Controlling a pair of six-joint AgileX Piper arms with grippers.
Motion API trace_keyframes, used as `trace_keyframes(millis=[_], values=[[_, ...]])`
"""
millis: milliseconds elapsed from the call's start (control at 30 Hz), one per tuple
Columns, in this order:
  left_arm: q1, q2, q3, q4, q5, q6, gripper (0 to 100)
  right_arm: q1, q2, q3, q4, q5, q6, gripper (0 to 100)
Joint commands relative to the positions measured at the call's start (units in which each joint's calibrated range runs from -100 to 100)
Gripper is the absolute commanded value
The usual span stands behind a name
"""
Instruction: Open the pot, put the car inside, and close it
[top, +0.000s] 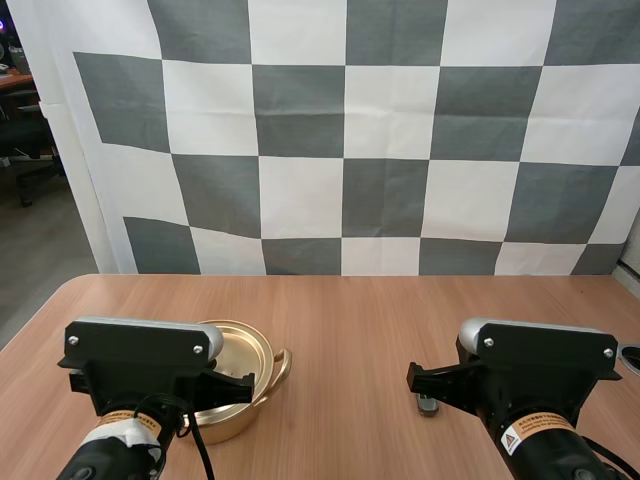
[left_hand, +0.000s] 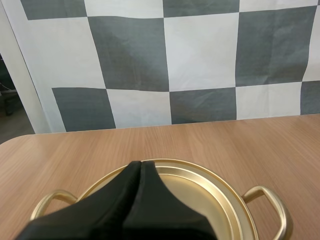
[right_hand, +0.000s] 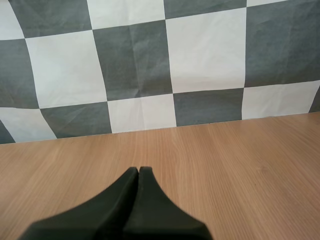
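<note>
Pot (top: 250, 350), gold-coloured, is found on the wooden table (top: 350, 310) at the near left, partly covered in the high view by the left arm (top: 140, 362). From the left wrist view two loop handles are noted, one at either side of the pot. A flat gold disc is seen within the rim. Its centre is hidden by the fingers, so it cannot be told whether this is the lid.

Left gripper (left_hand: 141, 163) is held over the near half of the pot, tips above the gold disc. Its fingers are pressed together into one dark wedge, with nothing caught between them. Contact with the pot cannot be judged.

Right gripper (right_hand: 138, 169) is likewise closed tight on nothing, fingers lying flush against each other, over bare wood. Right arm (top: 540, 370) is set at the near right of the table, well apart from the pot.

Small grey object (top: 428, 404) is recorded on the table just beside the front of the right arm, partly hidden by it. Its shape is too small to be made out, so it cannot be confirmed as the car.
</note>
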Motion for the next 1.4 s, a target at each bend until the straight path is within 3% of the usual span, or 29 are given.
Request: trace_keyframes(millis=[0,1367], values=[[-0.01,0.0,0.0,0.0,-0.1,0.0,0,0.0,0.0,0.0,0.0,-0.1,0.0,0],[-0.01,0.0,0.0,0.0,-2.1,0.0,0,0.0,0.0,0.0,0.0,-0.1,0.0,0]])
